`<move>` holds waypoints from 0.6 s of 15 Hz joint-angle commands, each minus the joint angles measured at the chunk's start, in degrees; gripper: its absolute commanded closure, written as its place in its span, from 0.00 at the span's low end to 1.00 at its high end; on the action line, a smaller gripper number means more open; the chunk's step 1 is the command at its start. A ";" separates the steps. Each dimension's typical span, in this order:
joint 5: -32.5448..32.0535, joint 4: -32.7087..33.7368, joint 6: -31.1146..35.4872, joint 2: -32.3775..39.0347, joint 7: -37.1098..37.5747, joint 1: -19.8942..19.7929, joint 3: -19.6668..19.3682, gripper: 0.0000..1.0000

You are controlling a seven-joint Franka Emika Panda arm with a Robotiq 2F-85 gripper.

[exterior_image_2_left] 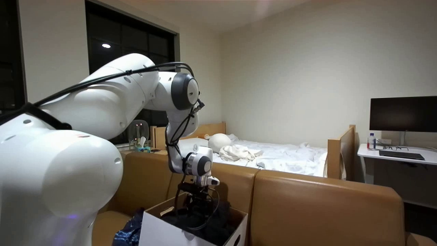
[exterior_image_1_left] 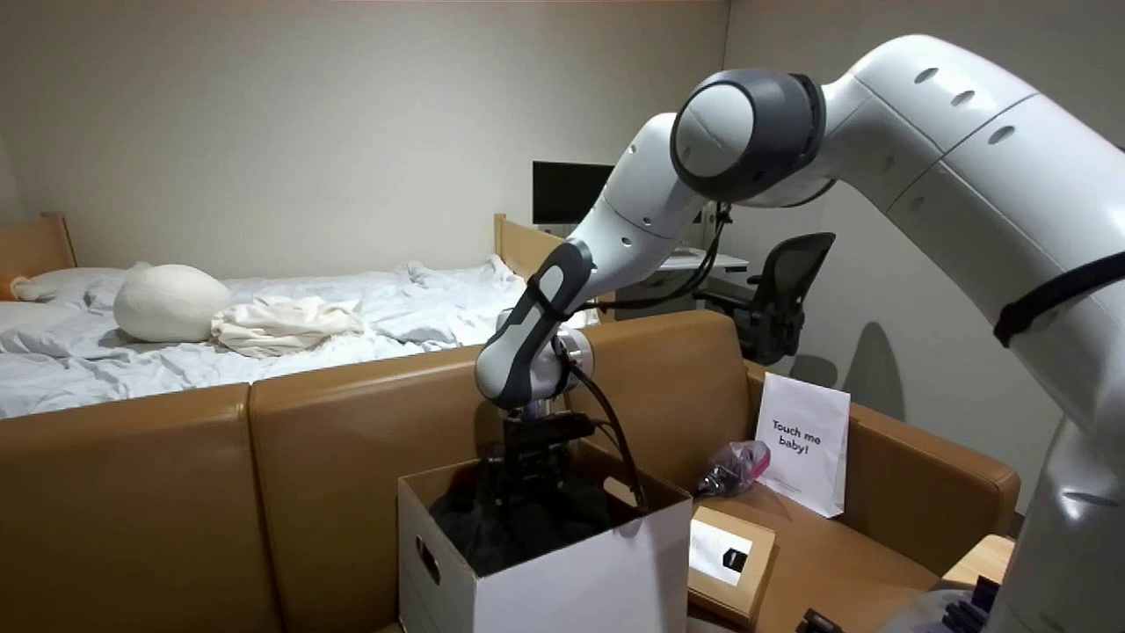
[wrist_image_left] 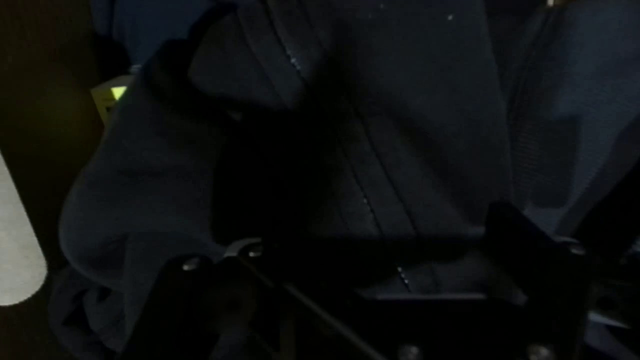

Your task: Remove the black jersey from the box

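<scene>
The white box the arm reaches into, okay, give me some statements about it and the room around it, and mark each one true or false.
1. The gripper reaches into the white box, where the black jersey lies. True.
2. The white box is taped shut. False: its top is open.
3. The white paper bag on the brown couch reads "Touch me baby!" True.
4. The black jersey hangs over the brown couch. False: it lies in the white box.
5. The white paper bag stands inside the white box. False: it stands outside it, on the brown couch.
6. A round white cushion rests on the white bedding. True.
</scene>
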 commanded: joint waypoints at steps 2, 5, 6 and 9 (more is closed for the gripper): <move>-1.25 12.30 -3.64 11.40 6.41 4.92 -6.72 0.00; -1.30 17.60 -11.90 16.64 10.93 6.21 -9.76 0.32; -1.05 18.75 -13.81 17.49 11.45 6.12 -9.78 0.39; -0.35 22.34 -17.62 18.85 12.37 5.95 -8.77 0.59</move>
